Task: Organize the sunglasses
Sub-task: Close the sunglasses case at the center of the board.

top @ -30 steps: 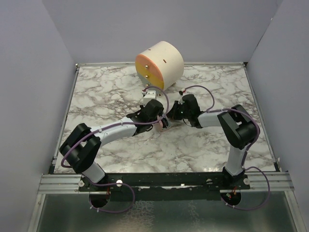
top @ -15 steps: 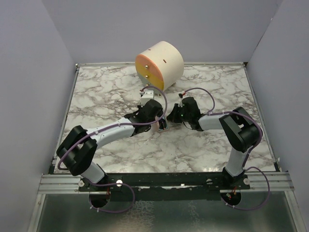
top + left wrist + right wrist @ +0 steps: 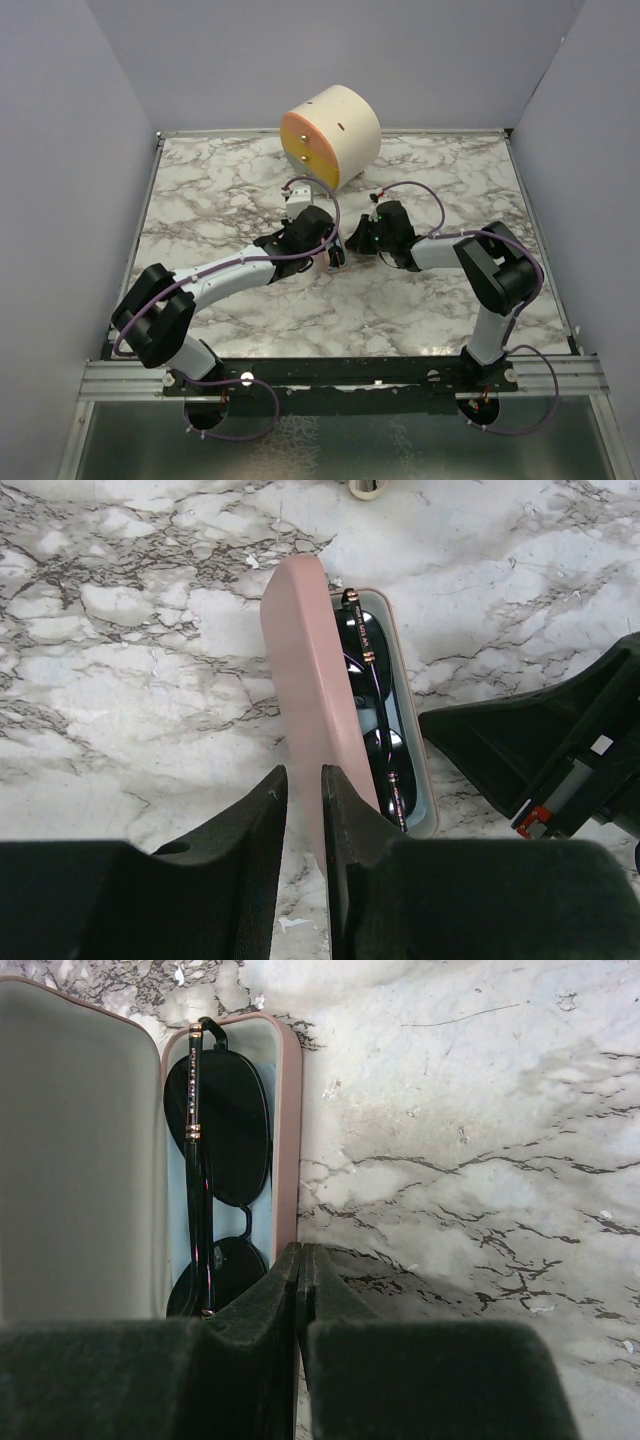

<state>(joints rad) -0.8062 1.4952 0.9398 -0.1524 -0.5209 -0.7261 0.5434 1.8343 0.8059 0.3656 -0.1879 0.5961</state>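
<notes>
Sunglasses (image 3: 225, 1130): round black lenses, thin black frame, small gold marks along the folded temple. They lie folded in the tray of the pink case (image 3: 290, 1110), just ahead and left of the right claw (image 3: 300, 1270), whose fingers are pressed together at the tray rim and grip nothing. Left claw (image 3: 305, 800) is narrowly parted with the raised lid (image 3: 300, 680) seen between its fingers. Probably light, with slick scratch-prone lenses and frail hinges. Best taken by the bridge or frame rim.
</notes>
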